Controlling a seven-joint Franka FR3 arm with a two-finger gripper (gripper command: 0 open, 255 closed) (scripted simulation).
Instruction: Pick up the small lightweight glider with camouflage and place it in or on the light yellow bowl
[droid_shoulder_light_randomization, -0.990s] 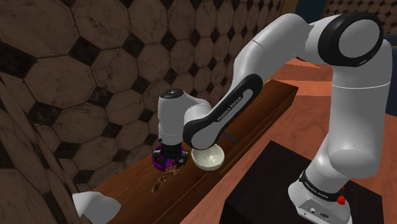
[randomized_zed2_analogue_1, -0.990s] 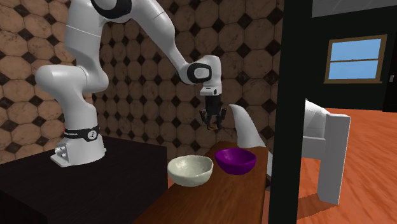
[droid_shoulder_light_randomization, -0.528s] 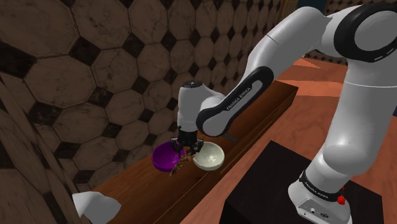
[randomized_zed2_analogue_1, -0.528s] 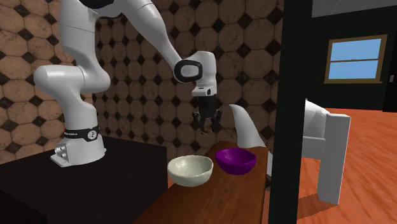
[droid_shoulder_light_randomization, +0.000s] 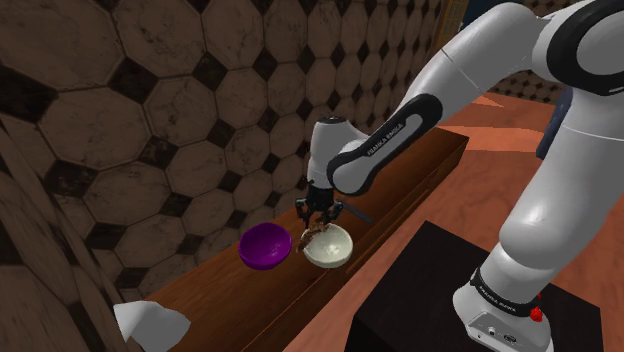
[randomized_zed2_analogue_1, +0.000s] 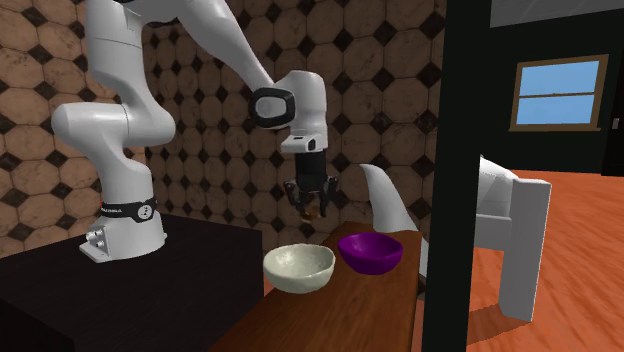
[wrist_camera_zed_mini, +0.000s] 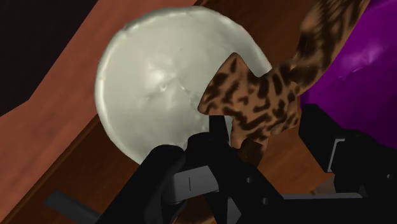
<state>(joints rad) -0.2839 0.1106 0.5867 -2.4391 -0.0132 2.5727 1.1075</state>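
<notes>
Shoulder view: arm reached out over the tabletop (droid_shoulder_light_randomization: 205, 292). The hand (droid_shoulder_light_randomization: 318, 214) hung above the bowl (droid_shoulder_light_randomization: 332, 248), well clear of it, clamped on the glider (droid_shoulder_light_randomization: 316, 228). The bowl was pale cream and sat by the tabletop's stand-side edge. The purple bowl (droid_shoulder_light_randomization: 264, 246) was just beside it, on the side away from the stand (droid_shoulder_light_randomization: 430, 300).

Second exterior view: hand (randomized_zed2_analogue_1: 308, 202) was high above both bowls, fingers pointing down, with the glider (randomized_zed2_analogue_1: 311, 208) a small brown bit pinched between them. It sat roughly over the gap between the bowl (randomized_zed2_analogue_1: 298, 268) and the purple bowl (randomized_zed2_analogue_1: 371, 252), nearer the bowl. Glider was touching nothing but the hand.

Wrist view: fingers (wrist_camera_zed_mini: 218, 135) were closed on the glider (wrist_camera_zed_mini: 254, 102) at its lower end. It had brown-black camo blotches. One part of it lay across the bowl (wrist_camera_zed_mini: 153, 89) rim on the purple-bowl side, and the long part ran out over the purple bowl (wrist_camera_zed_mini: 359, 70). The bowl was empty, and bare tabletop (wrist_camera_zed_mini: 89, 168) showed beside it.

Status, my read: pick done, carry nearly done. Left to do: shift a bit toward the bowl's centre, come down, let go. Released from there, a light part could land on the rim or in the purple bowl.
</notes>
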